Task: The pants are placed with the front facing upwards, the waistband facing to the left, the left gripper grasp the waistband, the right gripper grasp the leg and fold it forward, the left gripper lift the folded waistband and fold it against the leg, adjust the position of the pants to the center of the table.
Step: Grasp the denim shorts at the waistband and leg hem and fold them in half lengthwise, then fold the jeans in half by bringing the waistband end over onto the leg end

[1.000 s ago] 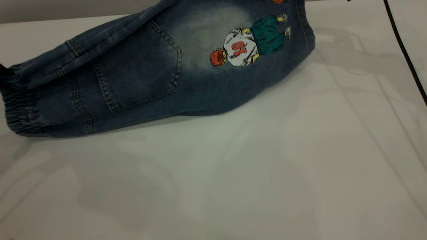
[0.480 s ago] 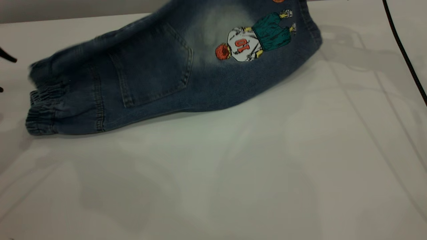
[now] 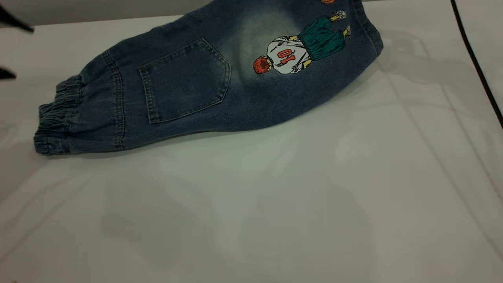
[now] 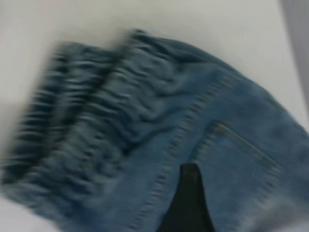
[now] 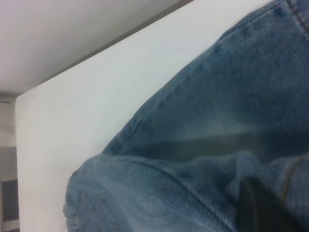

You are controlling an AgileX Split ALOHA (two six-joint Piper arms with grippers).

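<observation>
The pants [image 3: 220,74] lie on the white table [image 3: 275,204] folded lengthwise, back pocket and cartoon figure numbered 10 facing up. The gathered waistband [image 3: 55,118] rests flat at the left end and also fills the left wrist view as the waistband [image 4: 111,116]. My left gripper [image 3: 10,47] hovers open at the far left edge, apart from the cloth; one of its fingers [image 4: 189,203] shows dark over the denim. The leg [image 3: 353,31] runs out of the top of the exterior view. My right gripper [image 5: 244,193] sits amid bunched leg denim [image 5: 217,121] and is outside the exterior view.
A black cable [image 3: 477,63] runs down the table's right side. The table's far edge [image 5: 96,53] lies just beyond the leg. Bare white surface spreads in front of the pants.
My left gripper has let go of the waistband and moved up and away. The lifted upper layer dropped flat, and the pants slid a little to the right.
</observation>
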